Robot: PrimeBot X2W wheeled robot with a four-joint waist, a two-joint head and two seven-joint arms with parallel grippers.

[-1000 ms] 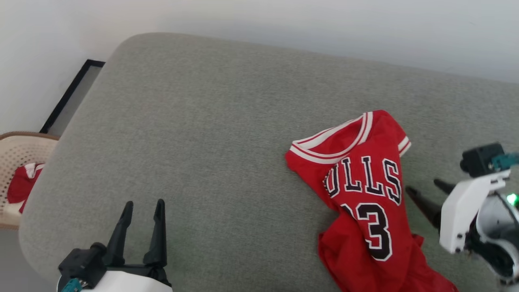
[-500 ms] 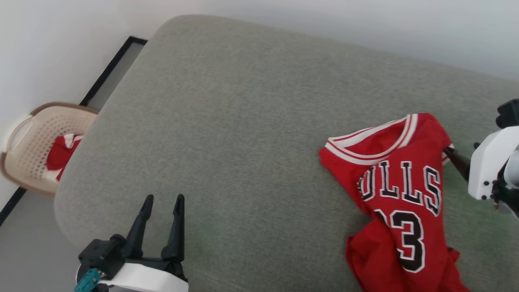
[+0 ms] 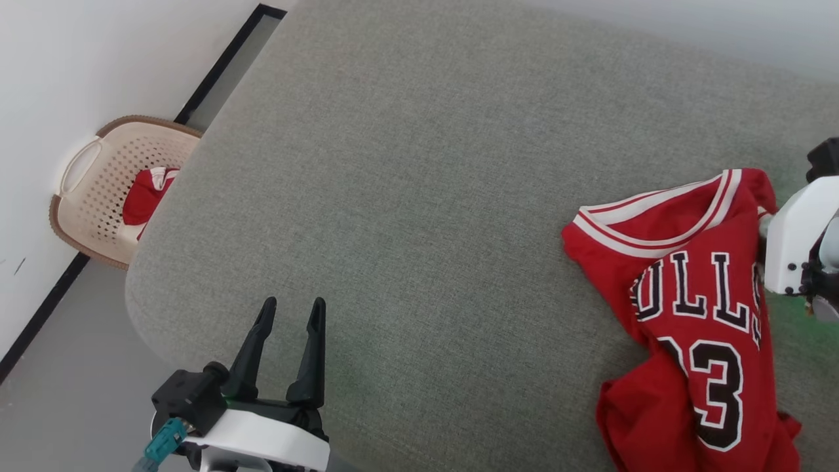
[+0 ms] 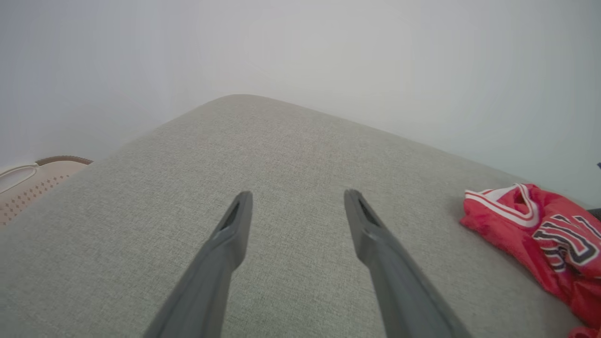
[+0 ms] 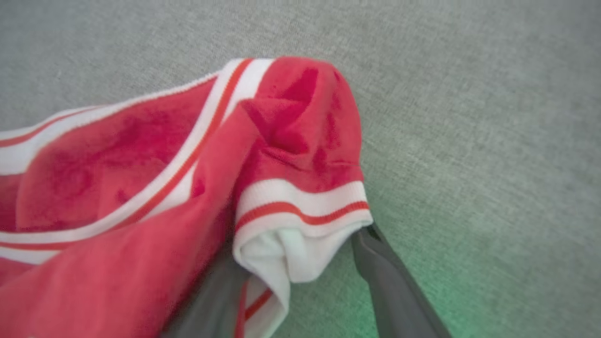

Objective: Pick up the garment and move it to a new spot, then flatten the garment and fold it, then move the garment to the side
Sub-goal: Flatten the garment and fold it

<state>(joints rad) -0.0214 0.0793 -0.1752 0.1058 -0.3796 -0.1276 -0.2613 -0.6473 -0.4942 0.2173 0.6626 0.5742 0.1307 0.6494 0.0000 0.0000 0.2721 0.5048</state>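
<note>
The garment [image 3: 688, 262], a red jersey with "ULLS" lettering and a number, lies crumpled at the right of the grey cushion [image 3: 393, 196]. It also appears at the right edge of the left wrist view as a red heap [image 4: 540, 225]. My right gripper [image 5: 300, 244] sits at the garment's [image 5: 141, 188] shoulder. Its jaws stand apart around the white striped sleeve end, one finger [image 5: 375, 263] bare and the other under cloth. In the head view its white wrist housing [image 3: 793, 242] covers the fingers. My left gripper [image 3: 293, 303] hovers open and empty over the cushion's near left [image 4: 298, 195].
A beige perforated basket [image 3: 98, 190] stands on the floor left of the cushion, with a small red-and-white cloth wad [image 3: 147, 196] inside. A white wall with a black baseboard [image 3: 216, 72] runs behind it. The cushion's rounded edge drops off near my left arm.
The head camera has swung, shifting the whole picture. My right gripper has come in from the garment's right side to its sleeve, and its jaws have narrowed. The left gripper holds its pose.
</note>
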